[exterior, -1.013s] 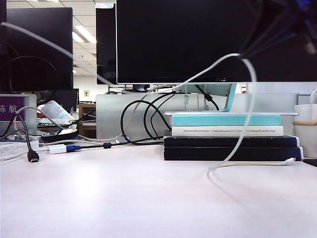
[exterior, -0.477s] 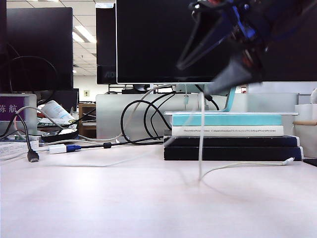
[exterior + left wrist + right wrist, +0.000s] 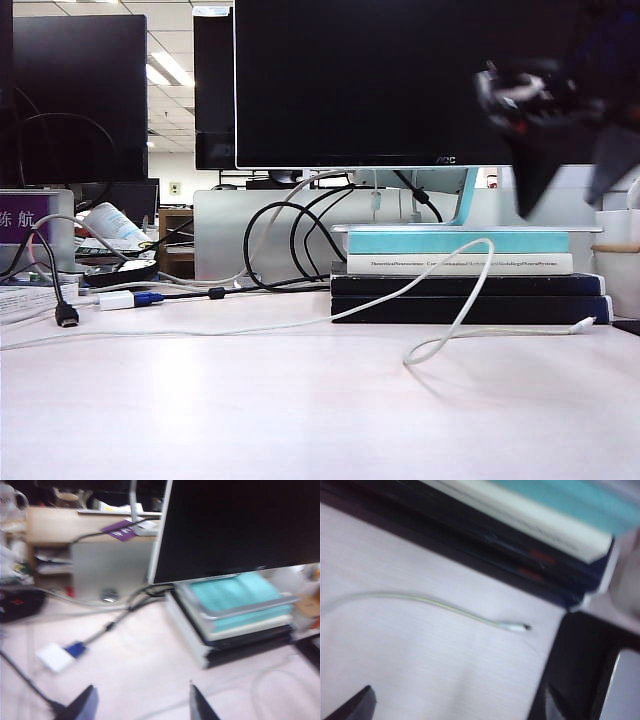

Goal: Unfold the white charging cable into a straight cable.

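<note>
The white charging cable (image 3: pixel 200 330) lies across the table from the left edge. It lifts into an arc (image 3: pixel 470 245) in front of the books, curls into a small loop, and ends in a plug (image 3: pixel 584 325) at the right. My right gripper (image 3: pixel 570 185) is a dark blur high at the right, above the books, open and clear of the cable. In the right wrist view its jaws (image 3: pixel 459 700) stand wide over bare table, with the cable's plug end (image 3: pixel 522 627) beyond them. My left gripper (image 3: pixel 141 696) is open and empty, and the cable (image 3: pixel 230 685) shows faintly past it.
A stack of books (image 3: pixel 460 285) under the monitor (image 3: pixel 400 80) stands behind the cable. Black cables (image 3: pixel 270 240) hang at the back. A white adapter with a blue plug (image 3: pixel 117 300) and a black plug (image 3: pixel 66 315) lie at the left. A dark flat device (image 3: pixel 590 670) sits by the plug end.
The cable, stretched high above the table a second ago, has dropped onto it. The right gripper has let go of it and swung to the right.
</note>
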Robot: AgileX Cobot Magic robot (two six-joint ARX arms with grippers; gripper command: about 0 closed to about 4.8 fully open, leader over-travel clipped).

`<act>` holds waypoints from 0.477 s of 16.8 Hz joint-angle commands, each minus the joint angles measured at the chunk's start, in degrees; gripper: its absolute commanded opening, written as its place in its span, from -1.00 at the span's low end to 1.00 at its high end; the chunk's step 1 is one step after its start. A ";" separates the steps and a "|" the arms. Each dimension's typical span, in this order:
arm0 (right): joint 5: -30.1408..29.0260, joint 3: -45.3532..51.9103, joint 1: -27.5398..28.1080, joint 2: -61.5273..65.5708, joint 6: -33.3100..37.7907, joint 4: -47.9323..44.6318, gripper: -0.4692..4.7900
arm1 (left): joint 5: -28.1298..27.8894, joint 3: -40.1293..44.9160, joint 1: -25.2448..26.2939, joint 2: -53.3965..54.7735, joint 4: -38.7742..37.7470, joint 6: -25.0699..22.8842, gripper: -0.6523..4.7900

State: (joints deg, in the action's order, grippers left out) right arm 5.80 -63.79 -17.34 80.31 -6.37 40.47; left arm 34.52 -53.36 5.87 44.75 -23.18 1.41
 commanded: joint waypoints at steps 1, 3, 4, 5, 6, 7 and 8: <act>-1.40 -0.24 2.91 3.02 -0.07 2.58 0.83 | 3.15 -0.15 -0.09 -0.22 0.59 2.10 0.18; -1.25 -0.24 4.92 5.51 -0.07 3.82 0.83 | 4.13 -0.15 -1.38 -0.22 0.63 2.60 0.17; -1.09 -0.24 6.56 6.91 -0.07 4.09 0.83 | 4.07 -0.15 -2.58 -0.20 0.63 2.71 0.13; -0.37 -0.24 7.48 7.72 0.02 4.13 0.83 | 3.89 -0.15 -3.13 -0.20 0.63 2.67 0.13; 1.01 -0.24 8.90 8.66 0.15 4.37 0.83 | 3.80 -0.15 -4.26 -0.22 0.68 2.43 0.13; 1.44 -0.24 9.99 8.98 0.11 4.35 0.86 | 3.69 -0.15 -4.87 -0.20 0.72 2.40 0.13; 1.60 -0.26 11.72 9.01 0.09 4.00 0.86 | 3.08 -0.15 -5.97 -0.17 0.83 2.19 0.13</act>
State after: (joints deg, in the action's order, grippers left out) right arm 6.87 -63.75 -6.42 89.60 -6.33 44.84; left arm 38.04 -53.36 0.60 44.73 -23.14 3.92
